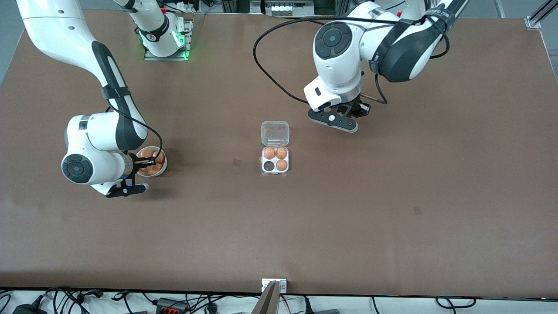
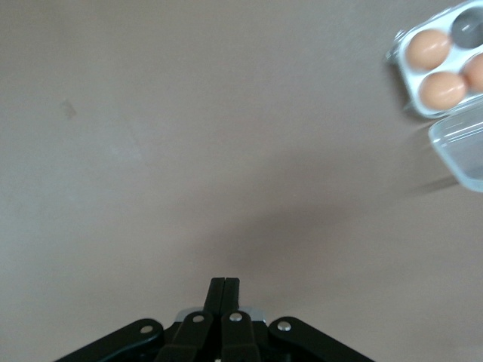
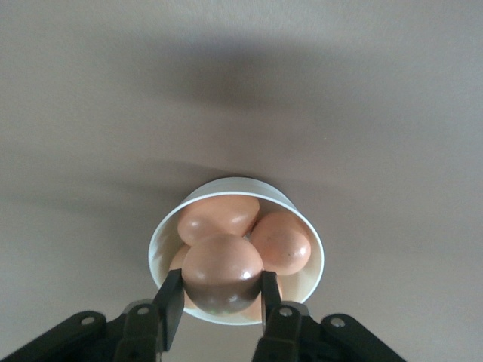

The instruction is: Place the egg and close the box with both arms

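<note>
My right gripper (image 1: 150, 164) is over the round white bowl (image 1: 164, 169), shut on an orange-brown egg (image 3: 223, 260) that sits just above the other eggs (image 3: 281, 241) in the bowl (image 3: 226, 183). The box (image 1: 275, 172) sits mid-table with its clear lid (image 1: 275, 132) swung open flat, on the side farther from the front camera. Three cells hold eggs (image 1: 281, 153); one cell (image 1: 269, 165) is empty. My left gripper (image 1: 348, 112) hangs shut and empty over bare table, beside the box toward the left arm's end. The left wrist view shows its closed fingertips (image 2: 225, 283) and the box (image 2: 404, 64) at the frame's edge.
The brown table (image 1: 348, 218) stretches wide around the box. A small metal bracket (image 1: 273, 284) sits at the table edge nearest the front camera. Cables lie along that edge, off the table.
</note>
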Robot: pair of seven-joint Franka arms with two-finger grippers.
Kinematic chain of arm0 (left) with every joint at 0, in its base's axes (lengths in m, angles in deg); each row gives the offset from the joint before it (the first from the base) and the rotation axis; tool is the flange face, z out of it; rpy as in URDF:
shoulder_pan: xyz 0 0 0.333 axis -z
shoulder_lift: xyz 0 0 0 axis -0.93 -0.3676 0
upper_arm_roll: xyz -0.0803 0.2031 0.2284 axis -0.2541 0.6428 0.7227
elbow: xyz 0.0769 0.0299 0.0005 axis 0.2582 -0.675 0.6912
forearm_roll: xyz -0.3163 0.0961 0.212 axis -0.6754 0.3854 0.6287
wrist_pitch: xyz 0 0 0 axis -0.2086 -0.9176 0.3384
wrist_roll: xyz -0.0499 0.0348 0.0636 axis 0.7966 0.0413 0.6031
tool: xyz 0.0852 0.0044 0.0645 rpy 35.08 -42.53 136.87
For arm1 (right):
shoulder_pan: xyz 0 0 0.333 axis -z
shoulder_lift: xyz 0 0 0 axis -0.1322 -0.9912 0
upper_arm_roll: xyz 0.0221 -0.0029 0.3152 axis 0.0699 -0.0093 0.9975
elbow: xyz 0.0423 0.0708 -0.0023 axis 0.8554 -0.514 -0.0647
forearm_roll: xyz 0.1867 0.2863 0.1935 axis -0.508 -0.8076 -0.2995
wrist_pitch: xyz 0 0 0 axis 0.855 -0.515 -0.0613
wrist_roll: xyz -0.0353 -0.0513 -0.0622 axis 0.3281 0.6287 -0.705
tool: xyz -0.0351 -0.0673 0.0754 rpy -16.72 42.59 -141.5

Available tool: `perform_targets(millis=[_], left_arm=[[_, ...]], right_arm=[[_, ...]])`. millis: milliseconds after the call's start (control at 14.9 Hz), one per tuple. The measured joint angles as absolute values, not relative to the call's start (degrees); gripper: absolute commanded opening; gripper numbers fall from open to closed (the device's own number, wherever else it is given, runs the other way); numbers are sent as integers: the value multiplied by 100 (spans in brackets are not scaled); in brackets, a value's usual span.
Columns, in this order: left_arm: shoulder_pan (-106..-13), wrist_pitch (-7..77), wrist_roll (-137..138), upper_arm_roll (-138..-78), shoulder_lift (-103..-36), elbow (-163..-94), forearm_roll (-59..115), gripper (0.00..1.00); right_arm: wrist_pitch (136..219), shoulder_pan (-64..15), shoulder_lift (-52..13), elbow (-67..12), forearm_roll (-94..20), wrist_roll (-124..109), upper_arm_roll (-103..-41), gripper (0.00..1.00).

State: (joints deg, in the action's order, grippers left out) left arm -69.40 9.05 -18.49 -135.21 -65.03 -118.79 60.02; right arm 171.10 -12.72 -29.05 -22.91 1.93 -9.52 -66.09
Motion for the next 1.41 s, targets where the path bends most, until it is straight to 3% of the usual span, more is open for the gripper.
perform_targets(millis=[269, 538, 941, 1412], left_arm=[[-6958, 854, -1829, -13543, -6469, -11214, 5583, 3], [-6963, 761, -1818, -13556, -6442, -10974, 5506, 3], [-6963, 759, -1763, -13556, -6456, -10979, 5496, 3], [-6970, 744, -1745, -13556, -6456, -10980, 5496, 2]], right_arm=[[16940, -1298, -2692, -2004, -26, -949, -6543, 6], [16988, -1317, -2594, -1780, -322, -948, -6010, 6], [18014, -1555, -2648, -1673, -659, -958, -5179, 6], [18961, -2324, -3028, -1682, -981, -1011, -4917, 6]])
